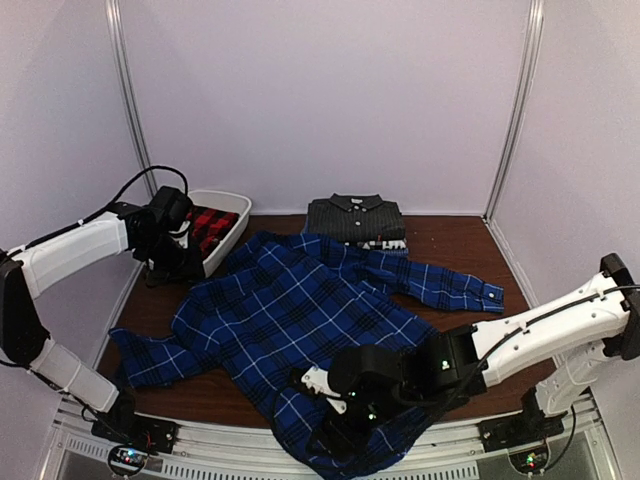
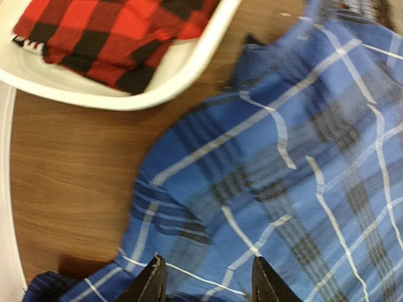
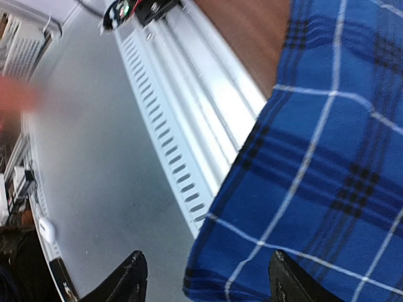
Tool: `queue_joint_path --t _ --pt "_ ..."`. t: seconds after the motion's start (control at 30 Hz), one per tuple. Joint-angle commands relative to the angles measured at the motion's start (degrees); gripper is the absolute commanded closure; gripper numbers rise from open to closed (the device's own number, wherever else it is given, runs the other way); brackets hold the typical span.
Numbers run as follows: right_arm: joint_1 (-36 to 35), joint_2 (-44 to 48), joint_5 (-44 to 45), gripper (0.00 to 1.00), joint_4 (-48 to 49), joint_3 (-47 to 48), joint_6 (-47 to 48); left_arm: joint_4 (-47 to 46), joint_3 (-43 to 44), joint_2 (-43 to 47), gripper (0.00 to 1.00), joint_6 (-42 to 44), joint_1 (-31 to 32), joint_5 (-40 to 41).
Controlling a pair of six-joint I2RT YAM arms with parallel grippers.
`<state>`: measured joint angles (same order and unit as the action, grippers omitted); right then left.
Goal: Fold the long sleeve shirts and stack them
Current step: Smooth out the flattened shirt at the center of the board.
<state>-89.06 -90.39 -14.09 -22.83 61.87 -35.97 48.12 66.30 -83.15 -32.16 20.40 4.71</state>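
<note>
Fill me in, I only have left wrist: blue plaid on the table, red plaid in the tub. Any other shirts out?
Observer: Yes, a folded stack, a charcoal striped shirt on top, at the back of the table behind the blue plaid shirt.
Operator: Right arm?
Observer: The right pincer sits at the near edge above the blue plaid shirt's hem, jaws apart.
Operator: Hem on the table?
Observer: No, it hangs past the edge over the slotted rail.
</note>
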Motion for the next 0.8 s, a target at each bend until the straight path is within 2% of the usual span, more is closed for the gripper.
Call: queue_joint_path --t 0.0,0.17,0.33,0.6,0.77 --pt "6.79 5.51 3.80 0.35 1.16 -2.18 -0.17 -1.63 -0.87 2.70 0.53 -7.17 8.55 -2.09" --pt "15.96 7.78 6.61 0.45 2.37 -5.73 -1.33 -11.78 -6.49 2.11 0.59 -17.39 20.19 -6.14" --pt "27.61 8.26 6.34 0.48 7.17 -9.91 -1.63 -23.15 -11.94 -1.37 0.61 -25.47 28.63 -8.55" --pt "36.48 1.62 6.15 0.49 12.03 -12.50 0.87 -29.78 -22.08 -2.82 0.67 -31.10 31.49 -10.24" --pt "37.20 -2.38 8.92 0.50 11.58 -11.89 2.27 -29.34 -27.52 -1.70 0.67 -31.37 31.54 -10.02"
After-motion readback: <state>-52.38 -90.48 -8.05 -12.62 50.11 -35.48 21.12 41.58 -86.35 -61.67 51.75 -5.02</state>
